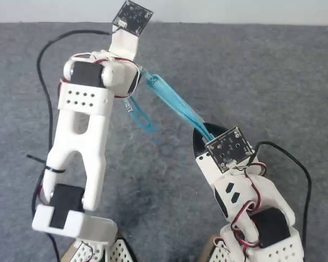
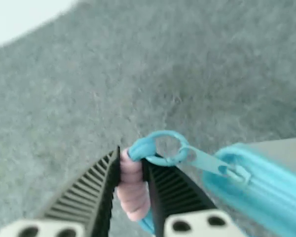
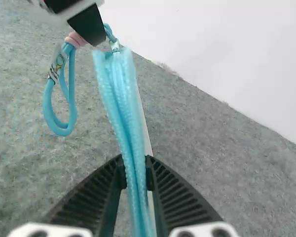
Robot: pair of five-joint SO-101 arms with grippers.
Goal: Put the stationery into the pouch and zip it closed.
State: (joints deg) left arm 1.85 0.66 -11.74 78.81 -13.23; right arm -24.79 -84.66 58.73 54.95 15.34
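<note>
The pouch point(image 1: 172, 103) is held clear of the tabletop point(image 1: 273, 71), stretched between both arms. The left jaws are closed on the pink bead point(image 2: 133, 190) at the pouch's zipper-pull end. The right jaws clamp the pouch's opposite end.

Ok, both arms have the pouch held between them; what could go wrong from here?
The left gripper pinches only the pink bead by the zipper pull, so it may slip off under a tug. The right gripper clamps just an edge of the pouch; the pouch could twist or slide out.
</note>
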